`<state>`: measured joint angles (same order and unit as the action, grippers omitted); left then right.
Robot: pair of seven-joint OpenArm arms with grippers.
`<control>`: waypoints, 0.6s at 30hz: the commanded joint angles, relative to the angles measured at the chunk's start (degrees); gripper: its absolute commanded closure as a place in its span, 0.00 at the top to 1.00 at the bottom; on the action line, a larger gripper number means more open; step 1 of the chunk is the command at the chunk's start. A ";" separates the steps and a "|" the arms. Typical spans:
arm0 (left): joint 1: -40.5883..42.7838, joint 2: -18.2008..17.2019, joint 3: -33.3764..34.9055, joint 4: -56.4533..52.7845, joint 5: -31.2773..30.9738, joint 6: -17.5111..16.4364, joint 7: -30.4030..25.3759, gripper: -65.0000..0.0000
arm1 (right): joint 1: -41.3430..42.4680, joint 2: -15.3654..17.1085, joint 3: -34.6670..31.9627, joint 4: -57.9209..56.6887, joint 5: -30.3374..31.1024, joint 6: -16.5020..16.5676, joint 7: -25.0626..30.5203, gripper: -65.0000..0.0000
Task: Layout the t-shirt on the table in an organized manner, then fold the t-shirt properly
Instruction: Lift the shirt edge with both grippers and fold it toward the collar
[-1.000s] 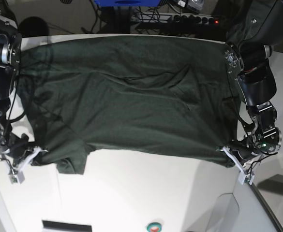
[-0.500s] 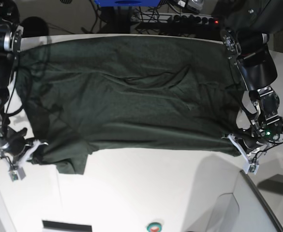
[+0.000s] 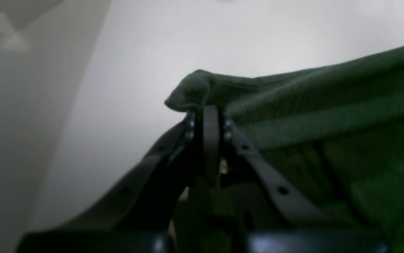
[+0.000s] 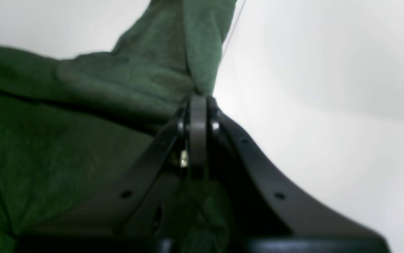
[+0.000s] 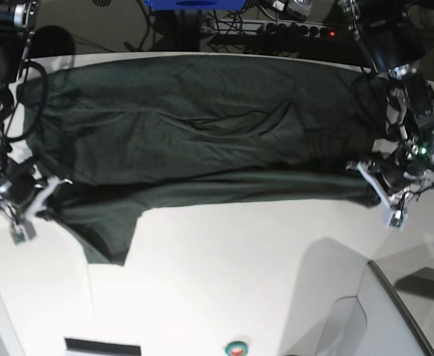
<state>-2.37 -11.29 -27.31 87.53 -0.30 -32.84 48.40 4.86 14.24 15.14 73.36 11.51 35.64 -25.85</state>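
At three and nine o'clock, left gripper [image 5: 377, 183] and right gripper [image 5: 40, 199] pinch the t-shirt [image 5: 202, 126] hem; uneven pulling could skew the fold.

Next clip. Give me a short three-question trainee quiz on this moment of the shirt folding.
1. True or false: both grippers are shut on the t-shirt.
2. Which lies nearer the table's front in the base view: (a) the sleeve by the right gripper, or (b) the corner pinched by the left gripper?
3. What surface shows bare in front of the shirt?

Key
1. True.
2. a, the sleeve.
3. The white table.
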 commanded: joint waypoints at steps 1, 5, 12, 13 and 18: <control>0.13 -0.97 -0.25 2.36 -0.36 0.36 -0.45 0.00 | 0.28 1.10 1.79 1.76 0.14 0.36 -0.31 0.00; 5.05 -0.97 -0.25 6.58 -0.45 0.36 -0.45 0.00 | -3.50 1.01 4.16 4.57 0.23 0.45 -2.95 0.00; 11.21 -0.71 -0.34 9.13 -0.54 0.36 -0.53 0.00 | -10.62 -0.66 4.34 8.62 0.32 0.45 -2.95 0.00; 12.00 -0.71 -0.43 9.57 -0.54 0.36 -0.53 0.00 | -11.50 -1.18 5.13 9.23 0.32 0.45 -2.95 0.00; 14.90 -0.80 -0.43 12.91 -0.54 0.36 -0.53 0.00 | -14.31 -2.50 7.41 12.22 0.32 0.45 -5.06 0.00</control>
<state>12.71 -11.38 -27.44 99.18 -0.51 -32.86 48.69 -9.87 11.16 22.17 84.38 11.27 35.70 -32.18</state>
